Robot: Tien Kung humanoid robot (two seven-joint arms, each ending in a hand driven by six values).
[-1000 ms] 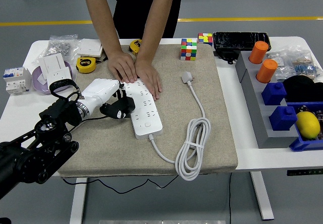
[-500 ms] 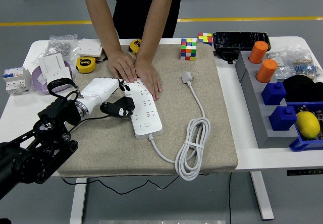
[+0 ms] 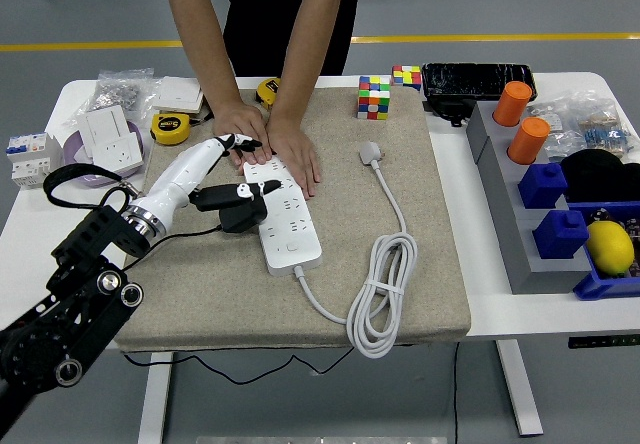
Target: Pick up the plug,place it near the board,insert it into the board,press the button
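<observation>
The white power strip (image 3: pixel 284 216) lies on the tan mat (image 3: pixel 200 284), its button (image 3: pixel 292 247) at the near end. Its white plug (image 3: pixel 371 152) lies loose on the mat to the right, with the cable coiled (image 3: pixel 382 294) near the mat's front. My left hand (image 3: pixel 232 189), white-shelled with black fingers, is spread open at the strip's left edge. Some fingers rest on the strip, one reaches toward the person's hand. It holds nothing. A person's two hands (image 3: pixel 268 142) press flat on the strip's far end. My right arm is out of view.
Two Rubik's cubes (image 3: pixel 375 96) stand at the mat's far edge. Tape measures (image 3: pixel 170 128), sockets and a purple ring lie at the far left. A grey tray (image 3: pixel 500 194) with orange cylinders, blue blocks and a lemon stands at the right.
My left arm has swung forward and stretched out; the hand has opened and reached farther along the strip's left edge toward the person's hands. The plug and strip have not moved.
</observation>
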